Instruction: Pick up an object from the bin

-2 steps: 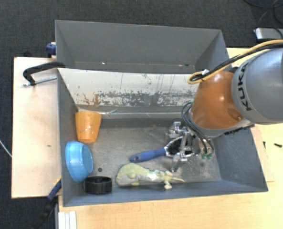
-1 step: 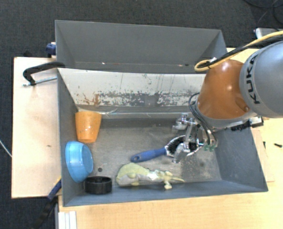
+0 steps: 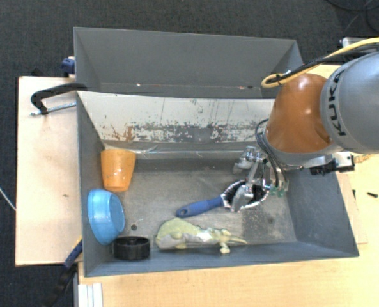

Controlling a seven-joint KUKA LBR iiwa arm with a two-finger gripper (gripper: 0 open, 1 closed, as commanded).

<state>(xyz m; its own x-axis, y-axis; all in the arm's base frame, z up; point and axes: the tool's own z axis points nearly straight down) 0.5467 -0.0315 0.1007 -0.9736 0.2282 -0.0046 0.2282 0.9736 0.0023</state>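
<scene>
My gripper (image 3: 252,170) hangs low in the right half of the bin, under the orange wrist cover. Directly below it lies a brush (image 3: 204,205) with a blue handle. The handle points left, and its dark-and-white head end sits right at the gripper's tip. Whether the gripper touches the brush I cannot make out. A pale green toy lizard (image 3: 195,236) lies along the bin's front wall, just below and left of the brush.
An orange cup (image 3: 117,168) lies at the left, with a blue bowl (image 3: 105,216) on its side in front of it. A black round lid (image 3: 131,248) sits in the front left corner. The arm reaches in over the right rim.
</scene>
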